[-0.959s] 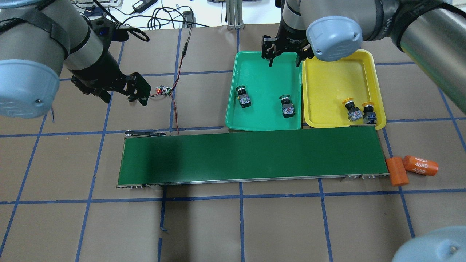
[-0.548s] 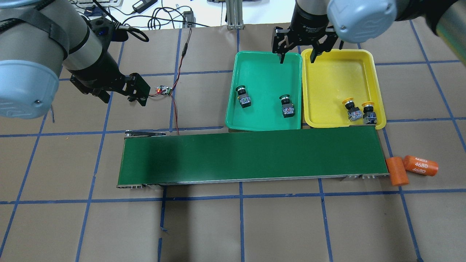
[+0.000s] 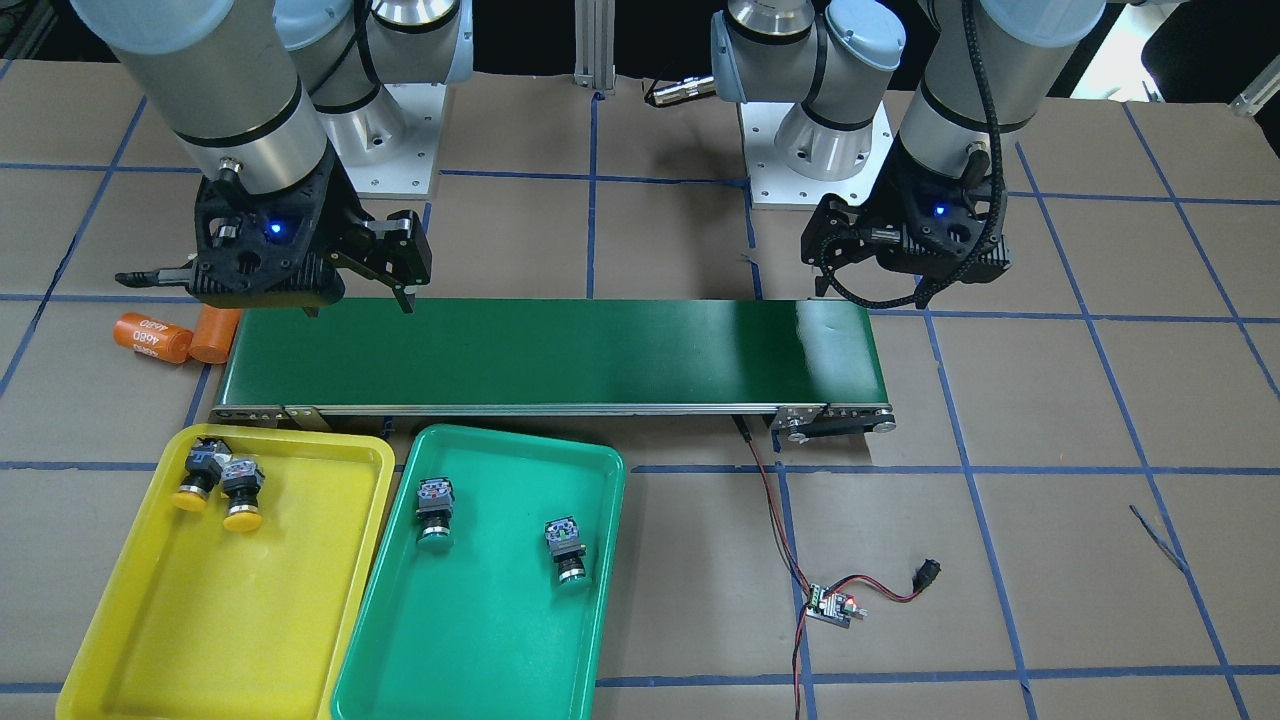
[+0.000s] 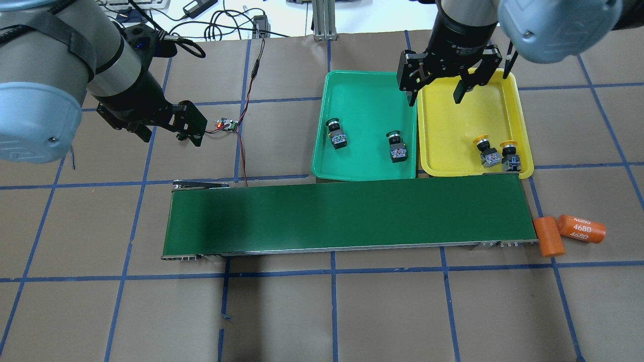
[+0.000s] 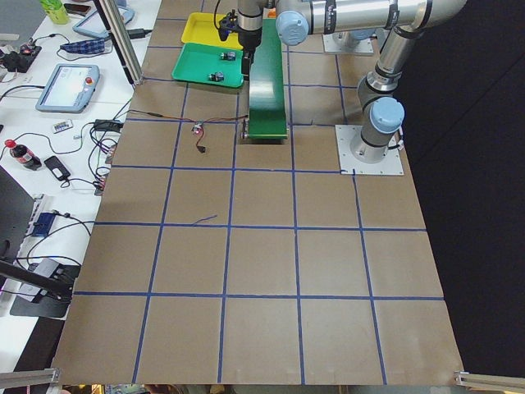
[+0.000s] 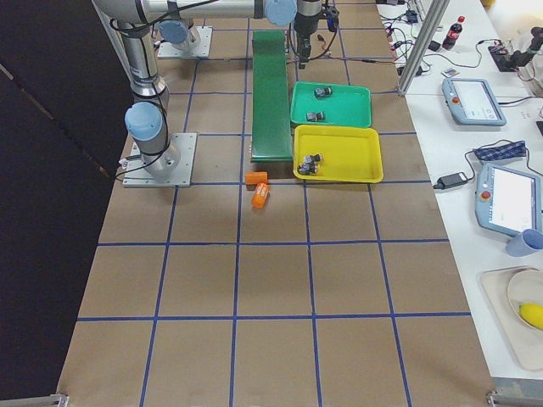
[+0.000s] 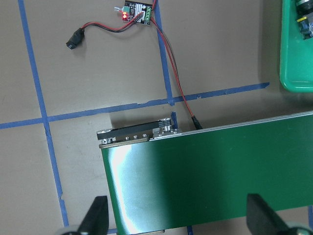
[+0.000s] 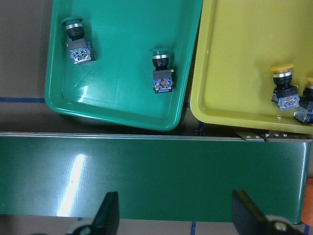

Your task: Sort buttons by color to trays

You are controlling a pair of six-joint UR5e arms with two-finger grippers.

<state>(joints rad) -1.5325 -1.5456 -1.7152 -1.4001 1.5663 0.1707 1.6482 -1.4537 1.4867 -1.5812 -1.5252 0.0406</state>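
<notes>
Jaws wide; buttons (image 4: 336, 134) in matching trays (image 4: 367, 90)

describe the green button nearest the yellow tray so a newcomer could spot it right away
Find the green tray that sits beside the long dark-green conveyor belt. Two green-capped buttons lie inside it. The target button lies near the wall bordering the yellow tray, while the other button lies toward the tray's opposite side.
</notes>
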